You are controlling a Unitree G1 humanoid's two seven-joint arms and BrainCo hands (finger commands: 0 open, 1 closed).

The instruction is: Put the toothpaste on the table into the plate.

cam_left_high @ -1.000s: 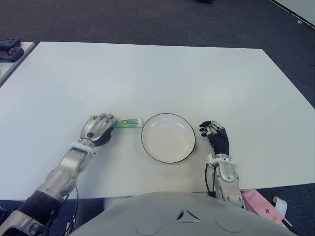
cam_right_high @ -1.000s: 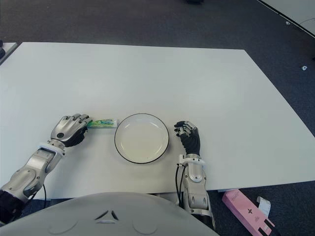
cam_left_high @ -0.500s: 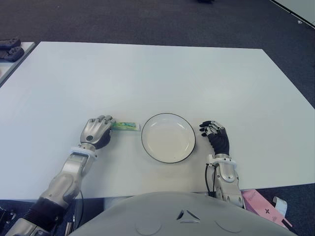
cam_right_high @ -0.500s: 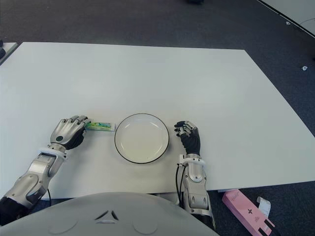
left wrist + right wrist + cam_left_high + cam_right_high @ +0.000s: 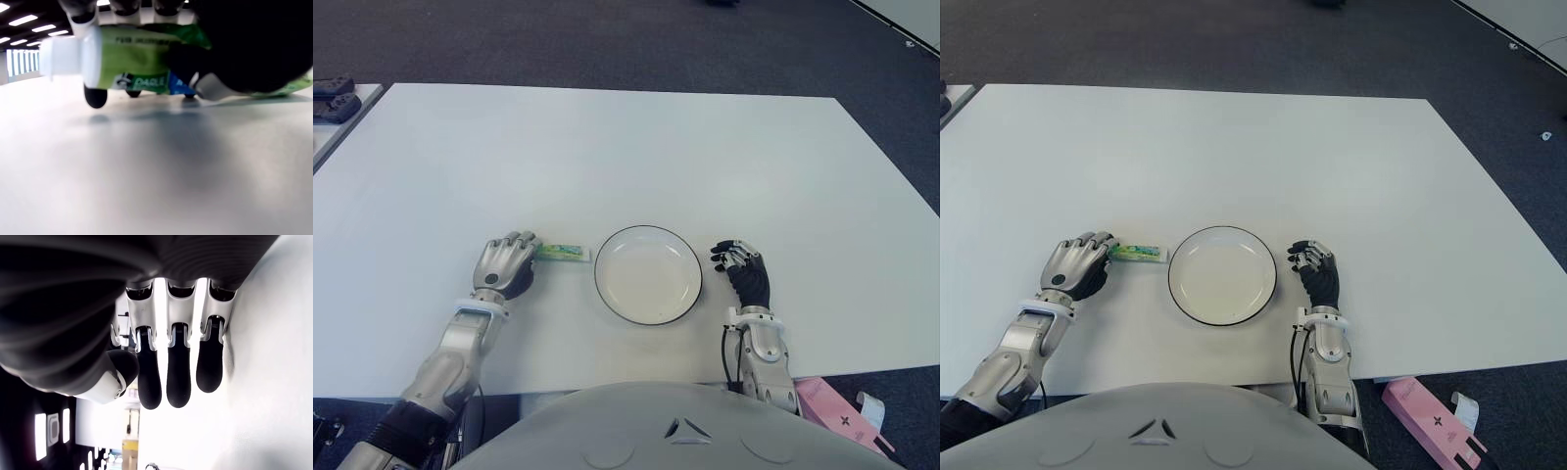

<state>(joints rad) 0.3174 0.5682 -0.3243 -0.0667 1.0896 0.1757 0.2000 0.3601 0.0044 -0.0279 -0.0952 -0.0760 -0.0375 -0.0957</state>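
A green toothpaste tube (image 5: 563,253) with a white cap lies just left of the white, dark-rimmed plate (image 5: 648,274) on the white table (image 5: 626,157). My left hand (image 5: 512,257) covers the tube's left end. In the left wrist view its fingers curl over the toothpaste (image 5: 137,63) and the thumb (image 5: 234,54) presses against it, low over the table. My right hand (image 5: 744,269) shows just right of the plate, fingers relaxed and holding nothing. The plate has nothing in it.
A pink box (image 5: 832,406) sits on the floor below the table's near right corner. Dark objects (image 5: 333,98) lie on a neighbouring table at the far left. Dark carpet surrounds the table.
My left hand has turned slightly and the tube has turned a little with it. The right hand and plate have not moved.
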